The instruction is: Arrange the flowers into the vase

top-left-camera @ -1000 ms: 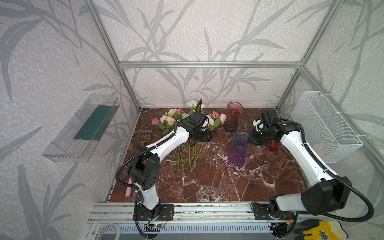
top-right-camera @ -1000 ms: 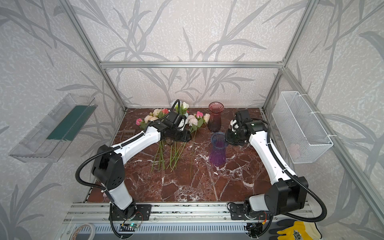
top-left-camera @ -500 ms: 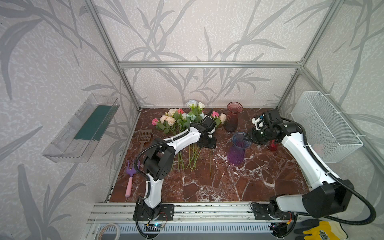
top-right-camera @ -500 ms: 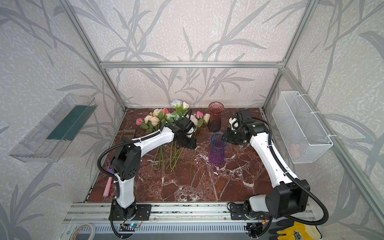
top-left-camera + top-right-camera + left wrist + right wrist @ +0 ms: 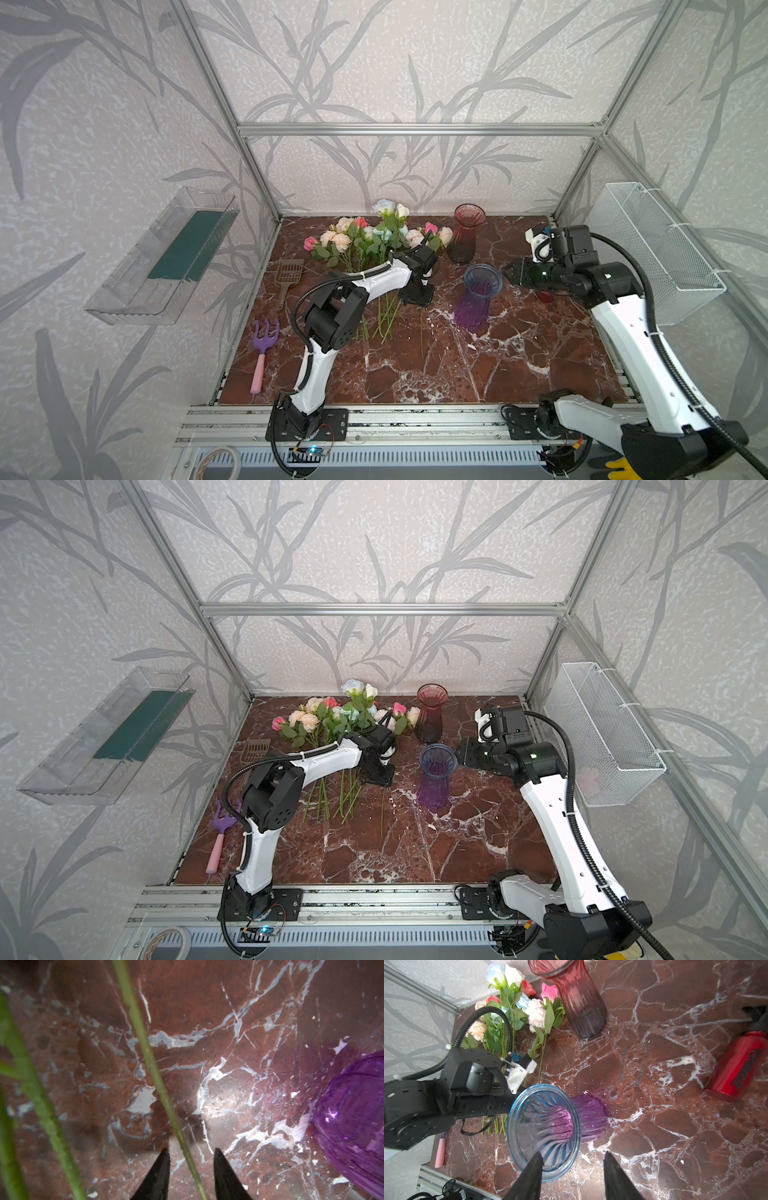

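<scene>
Left claw (image 5: 190,1149) is low over the tabletop (image 5: 228,1022), near the purple vase (image 5: 353,1122). Its jaws are part open and straddle one green stem (image 5: 149,1059), with a gap on each side, so nothing is pinched. Right claw (image 5: 573,1152) is at the vase's right side, part open and released. Both fingertips are outside the blue rim; I can't tell whether either touches. The vase stands upright. The flowers (image 5: 374,241) lie bunched on the tabletop, left of the vase and farther back in both top views, heads to the rear.
</scene>
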Action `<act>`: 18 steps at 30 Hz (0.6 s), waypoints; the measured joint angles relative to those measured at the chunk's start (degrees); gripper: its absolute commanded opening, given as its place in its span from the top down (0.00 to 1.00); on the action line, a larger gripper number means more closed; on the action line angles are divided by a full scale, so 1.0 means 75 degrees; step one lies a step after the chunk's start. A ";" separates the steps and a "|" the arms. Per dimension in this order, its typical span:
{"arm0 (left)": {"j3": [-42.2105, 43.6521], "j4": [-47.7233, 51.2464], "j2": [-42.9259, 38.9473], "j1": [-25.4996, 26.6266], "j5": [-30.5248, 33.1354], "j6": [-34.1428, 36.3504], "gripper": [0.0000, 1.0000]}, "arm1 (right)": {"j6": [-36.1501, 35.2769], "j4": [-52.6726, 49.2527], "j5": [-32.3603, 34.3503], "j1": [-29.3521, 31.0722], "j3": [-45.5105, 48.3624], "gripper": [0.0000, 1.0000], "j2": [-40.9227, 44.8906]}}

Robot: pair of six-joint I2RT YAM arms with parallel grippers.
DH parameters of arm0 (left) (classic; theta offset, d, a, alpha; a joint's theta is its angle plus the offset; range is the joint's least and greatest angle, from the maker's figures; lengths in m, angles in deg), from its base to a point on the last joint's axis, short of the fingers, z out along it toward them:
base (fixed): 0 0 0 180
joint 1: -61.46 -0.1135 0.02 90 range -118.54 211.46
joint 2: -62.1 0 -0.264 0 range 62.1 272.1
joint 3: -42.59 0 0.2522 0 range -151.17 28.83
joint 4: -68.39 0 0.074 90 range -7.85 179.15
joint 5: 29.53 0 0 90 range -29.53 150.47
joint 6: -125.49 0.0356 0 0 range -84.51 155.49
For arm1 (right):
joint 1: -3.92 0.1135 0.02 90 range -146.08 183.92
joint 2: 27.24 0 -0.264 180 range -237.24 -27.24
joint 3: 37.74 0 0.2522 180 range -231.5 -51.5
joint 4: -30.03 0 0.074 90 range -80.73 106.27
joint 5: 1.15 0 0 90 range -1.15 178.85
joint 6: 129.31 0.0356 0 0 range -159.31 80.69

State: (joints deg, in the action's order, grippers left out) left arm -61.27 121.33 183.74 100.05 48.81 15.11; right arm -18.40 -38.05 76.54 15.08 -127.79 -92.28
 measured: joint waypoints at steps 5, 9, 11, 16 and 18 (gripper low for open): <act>-0.0029 0.0020 0.0055 -0.0006 0.0009 0.0009 0.84 | -0.0082 -0.0055 0.0125 0.0000 0.0000 0.52 0.0210; -0.0076 0.0000 0.0055 0.0000 0.0026 -0.0003 0.92 | -0.0128 -0.0087 0.0157 0.0000 0.0000 0.53 0.0306; -0.0076 0.0000 0.0052 0.0000 0.0026 -0.0029 0.96 | -0.0137 -0.0111 0.0181 0.0000 0.0000 0.53 0.0382; -0.0073 0.0003 -0.0055 -0.0003 0.0149 -0.0090 1.00 | -0.0137 -0.0114 0.0181 0.0000 -0.0003 0.54 0.0501; -0.0050 -0.0015 -0.0230 -0.0012 0.0280 -0.0149 1.00 | -0.0134 -0.0114 0.0175 0.0000 -0.0003 0.54 0.0510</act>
State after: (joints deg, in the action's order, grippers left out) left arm -61.64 121.22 182.02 99.96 50.91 13.99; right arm -19.41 -38.90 77.85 15.08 -127.82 -88.45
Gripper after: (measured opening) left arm 0.051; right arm 0.465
